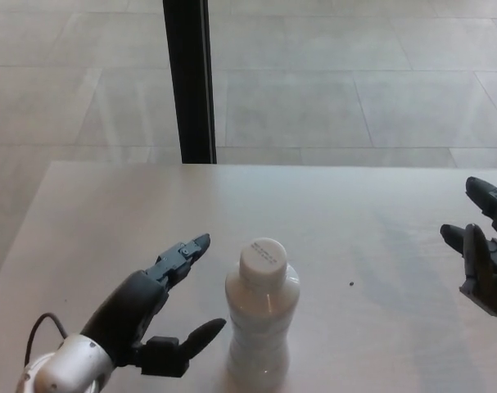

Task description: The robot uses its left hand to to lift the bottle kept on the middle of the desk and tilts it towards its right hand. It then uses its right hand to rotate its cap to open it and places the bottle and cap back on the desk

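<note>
- In the head view, you see the white bottle [262, 327] standing upright in the middle of the desk [371, 213], with its white cap [262, 259] on top.
- Your left hand [150, 315] is just beside the bottle on its left, not touching it; the thumb and fingers [182, 256] are spread apart and hold nothing.
- Your right hand [484, 258] is at the right edge, well apart from the bottle, with its fingers apart and empty.
- A small dark speck [351, 285] lies on the desk.

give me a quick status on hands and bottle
Left hand open beside bottle, not touching. Right hand open at desk's right edge. Bottle upright, cap on. Nothing in the way.
</note>
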You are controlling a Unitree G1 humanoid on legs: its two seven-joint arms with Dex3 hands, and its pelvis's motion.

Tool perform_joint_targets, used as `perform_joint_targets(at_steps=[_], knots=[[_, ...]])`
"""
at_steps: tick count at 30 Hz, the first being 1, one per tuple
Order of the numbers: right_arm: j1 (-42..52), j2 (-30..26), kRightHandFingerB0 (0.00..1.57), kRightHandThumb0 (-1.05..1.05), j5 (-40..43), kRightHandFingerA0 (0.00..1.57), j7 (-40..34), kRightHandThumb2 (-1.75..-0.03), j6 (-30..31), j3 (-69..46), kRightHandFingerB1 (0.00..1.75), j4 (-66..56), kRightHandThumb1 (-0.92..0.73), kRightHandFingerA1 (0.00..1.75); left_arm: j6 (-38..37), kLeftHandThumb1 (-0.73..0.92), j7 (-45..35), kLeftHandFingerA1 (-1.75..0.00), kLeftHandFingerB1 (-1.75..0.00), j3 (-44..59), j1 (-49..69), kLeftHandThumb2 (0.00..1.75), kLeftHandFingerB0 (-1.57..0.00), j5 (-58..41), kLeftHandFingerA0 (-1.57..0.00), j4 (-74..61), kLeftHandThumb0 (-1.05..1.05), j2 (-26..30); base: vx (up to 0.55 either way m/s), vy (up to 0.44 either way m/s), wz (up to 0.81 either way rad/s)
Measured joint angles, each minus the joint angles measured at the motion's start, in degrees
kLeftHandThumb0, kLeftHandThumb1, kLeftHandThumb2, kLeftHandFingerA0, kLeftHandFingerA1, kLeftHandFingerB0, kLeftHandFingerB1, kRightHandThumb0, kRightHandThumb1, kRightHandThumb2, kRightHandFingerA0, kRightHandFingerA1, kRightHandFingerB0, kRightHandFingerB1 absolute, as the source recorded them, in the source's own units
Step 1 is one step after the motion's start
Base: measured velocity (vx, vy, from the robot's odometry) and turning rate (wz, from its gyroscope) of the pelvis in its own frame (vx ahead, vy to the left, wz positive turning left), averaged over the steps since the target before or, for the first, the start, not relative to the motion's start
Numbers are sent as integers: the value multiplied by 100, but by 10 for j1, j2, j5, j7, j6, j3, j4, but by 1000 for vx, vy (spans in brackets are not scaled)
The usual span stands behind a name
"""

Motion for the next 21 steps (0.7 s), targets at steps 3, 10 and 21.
perform_joint_targets(at_steps=[3, 10, 21], knots=[[0, 0, 12, -81, 0, 22, 0, -67, 0, -2, 28, 0, -88, 54, -9, 52, -6, 0, 0, 0, 15, 57, 0, 1, 0, 7, -101, 9, 0, 0, 0], [0, 0, 10, -82, -3, 22, 0, -68, -2, -1, 27, 2, -89, 53, -16, 54, -13, 0, 0, 2, 23, 57, 0, 10, 0, 17, -99, 20, 0, 0, 0], [0, 0, 10, -80, -9, 21, 0, -68, -8, 5, 27, 6, -89, 54, -36, 42, -10, 0, 0, 3, 23, 80, 0, 20, 0, 23, -102, 11, 0, 0, 0]])
